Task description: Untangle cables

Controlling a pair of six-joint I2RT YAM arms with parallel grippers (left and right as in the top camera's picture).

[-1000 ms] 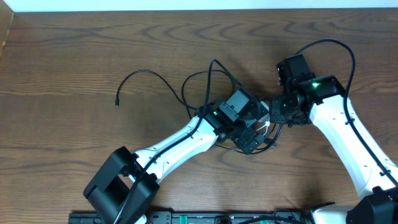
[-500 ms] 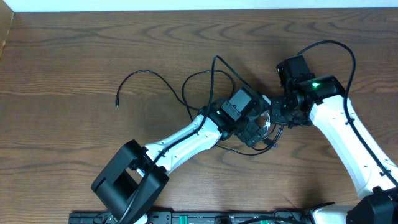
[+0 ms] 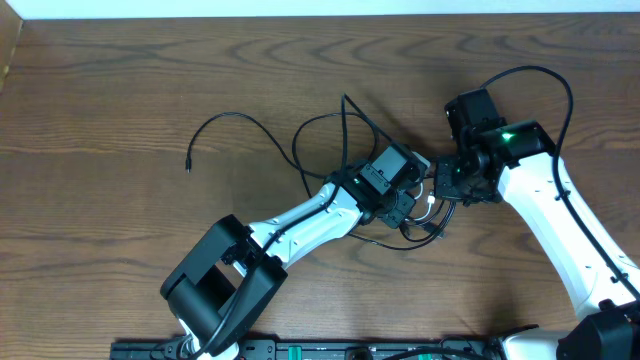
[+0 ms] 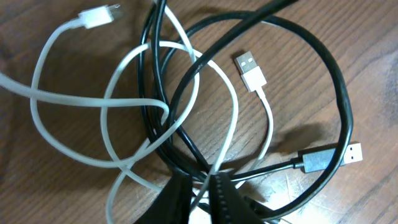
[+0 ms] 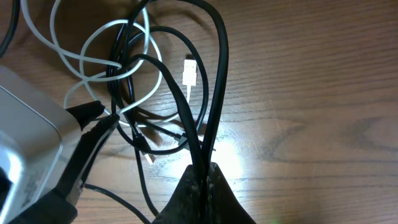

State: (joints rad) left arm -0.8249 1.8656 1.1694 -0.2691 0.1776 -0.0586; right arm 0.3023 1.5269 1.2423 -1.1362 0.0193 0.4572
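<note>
Looking at a loose knot of cables, sitting right of centre on the surface, wedged between the two arms. Mostly thin black cord plus one white cable looped through it a few times. Can make out three ends in the left wrist view:
- a white USB plug lying free inside the big black loop
- a black USB plug near the right edge
- a small white plug up at the far left

Also trailing out of the knot toward the far side and left: a couple of black loops and one long strand ending in a small jack, well apart from the rest.

Seems like light, flexible stuff with a little springiness, so expect any pull to drag the whole bundle along rather than slide one strand out. Probably a bit grippy at the crossings too. Best to take hold near a free plug end, or on a single strand just outside a crossing, not in the thick of the knot.

Left gripper: pinched narrow on the near side of the knot, closing on a white strand, not clamped yet.

Right gripper: closed tight on a few black strands fanning up and away from the tips.

Not untangled yet, and a long way off by the look of it.
</note>
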